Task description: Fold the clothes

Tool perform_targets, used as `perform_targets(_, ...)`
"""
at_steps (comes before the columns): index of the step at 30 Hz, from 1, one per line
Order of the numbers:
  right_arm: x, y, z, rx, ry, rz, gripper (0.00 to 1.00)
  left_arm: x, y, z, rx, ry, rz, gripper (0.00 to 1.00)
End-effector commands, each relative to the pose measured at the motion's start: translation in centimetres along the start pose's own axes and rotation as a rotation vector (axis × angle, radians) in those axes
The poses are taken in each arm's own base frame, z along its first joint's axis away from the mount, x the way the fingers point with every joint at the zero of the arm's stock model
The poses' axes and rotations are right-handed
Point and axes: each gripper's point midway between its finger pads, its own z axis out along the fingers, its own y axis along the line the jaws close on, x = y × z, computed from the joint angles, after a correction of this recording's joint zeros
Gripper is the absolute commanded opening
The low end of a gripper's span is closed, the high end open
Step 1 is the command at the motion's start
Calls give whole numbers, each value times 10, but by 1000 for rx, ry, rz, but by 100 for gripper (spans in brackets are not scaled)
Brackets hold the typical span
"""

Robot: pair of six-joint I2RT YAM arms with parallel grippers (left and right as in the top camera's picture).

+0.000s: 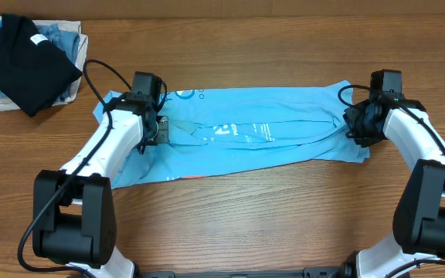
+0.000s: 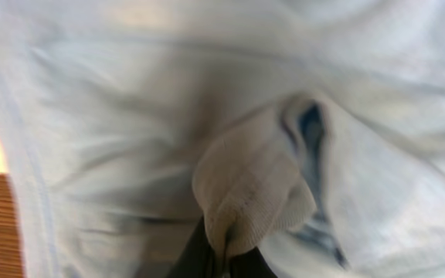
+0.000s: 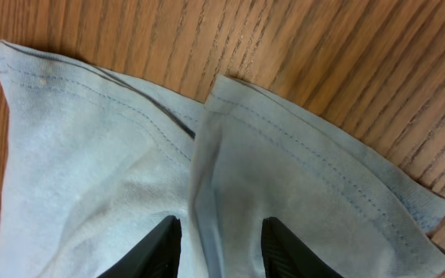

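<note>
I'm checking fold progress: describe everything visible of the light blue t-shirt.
The light blue t-shirt lies across the wooden table, folded into a long band: thin knit, white lettering, a red-orange mark at its near edge. Creases run toward both ends, where the left gripper pinches a bunch and the right gripper is part open over the cloth.

A sky-blue t-shirt [image 1: 284, 108] lies stretched out long across the middle of the table [image 1: 246, 224], white lettering showing near its centre. The left gripper [image 1: 159, 130] is down on its left end. The right gripper [image 1: 355, 123] is on its right end, where long creases gather. In the far left corner, a folded black shirt [image 1: 25, 62] rests on denim-blue and white garments [image 1: 66, 37].
</note>
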Motion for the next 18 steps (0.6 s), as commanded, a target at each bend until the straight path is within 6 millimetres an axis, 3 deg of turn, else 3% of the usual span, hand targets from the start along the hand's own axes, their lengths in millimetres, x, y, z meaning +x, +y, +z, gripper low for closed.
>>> perform_targets(1, 0, 4, -3, -9, -3, -15, 38, -16, 25, -3, -85, -48, -79, 4)
perform_targets(8, -1, 4, -3, -9, -5, -14, 38, -17, 63, -1, -168, -51, -164, 4)
perform_targets(14, -4, 10, -3, -31, -20, -14, 38, -16, 74, 0, -177, -44, -193, 4)
perform_targets(18, -7, 28, -4, -111, -21, -16, 32, -16, 73, 0, -171, -43, -192, 5)
